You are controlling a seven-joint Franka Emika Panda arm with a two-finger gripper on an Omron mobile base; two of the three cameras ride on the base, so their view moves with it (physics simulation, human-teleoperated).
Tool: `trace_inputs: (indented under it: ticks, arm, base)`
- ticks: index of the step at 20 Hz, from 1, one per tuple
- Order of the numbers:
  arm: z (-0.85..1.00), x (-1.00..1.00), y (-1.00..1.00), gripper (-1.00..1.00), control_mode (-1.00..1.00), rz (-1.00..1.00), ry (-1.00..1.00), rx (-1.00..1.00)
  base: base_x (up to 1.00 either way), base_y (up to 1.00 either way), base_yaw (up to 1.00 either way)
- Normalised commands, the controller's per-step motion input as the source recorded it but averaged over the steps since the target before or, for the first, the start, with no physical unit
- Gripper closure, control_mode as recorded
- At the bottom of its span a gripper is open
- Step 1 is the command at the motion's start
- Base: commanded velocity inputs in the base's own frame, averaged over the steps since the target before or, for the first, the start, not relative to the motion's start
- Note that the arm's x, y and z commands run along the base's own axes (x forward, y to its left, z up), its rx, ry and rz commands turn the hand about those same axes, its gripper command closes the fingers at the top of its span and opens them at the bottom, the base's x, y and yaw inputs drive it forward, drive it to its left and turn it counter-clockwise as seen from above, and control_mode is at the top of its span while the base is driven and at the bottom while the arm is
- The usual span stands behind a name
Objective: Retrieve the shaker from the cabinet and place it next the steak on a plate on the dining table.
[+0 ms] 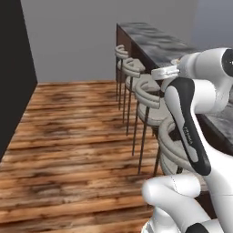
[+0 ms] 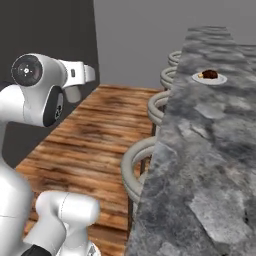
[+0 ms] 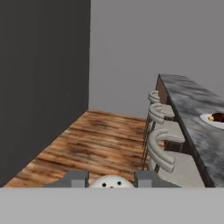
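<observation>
My gripper (image 3: 111, 180) is shut on the shaker (image 3: 111, 182), whose off-white top with small holes peeks up between the two dark fingertips. It hangs over the wooden floor, left of the dining table (image 2: 200, 150). On the table's grey marbled top, farther along, lies the white plate (image 2: 210, 79) with the dark steak (image 2: 209, 74) on it. The hand view shows the plate (image 3: 211, 120) and steak (image 3: 218, 117) at its right edge, well ahead of the gripper. The cabinet is out of view.
Several padded beige stools (image 1: 148, 91) stand in a row along the table's near side. A dark wall (image 3: 43, 87) runs on the left and a grey wall closes the far end. Bare wooden floor (image 1: 73, 136) lies between the dark wall and the stools.
</observation>
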Motion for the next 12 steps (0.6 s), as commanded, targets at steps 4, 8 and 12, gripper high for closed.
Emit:
trace_inputs:
  ticks: [4, 8, 12]
  arm:
    - [0.0, 0.0, 0.0, 1.0, 1.0, 0.0, 0.0, 0.0]
    - [0.0, 0.0, 0.0, 1.0, 1.0, 0.0, 0.0, 0.0]
    - [0.0, 0.0, 0.0, 1.0, 1.0, 0.0, 0.0, 0.0]
  base:
    - [0.84, 0.33, -0.42]
    - [0.72, 0.45, -0.37]
    - [0.7, 0.41, -0.36]
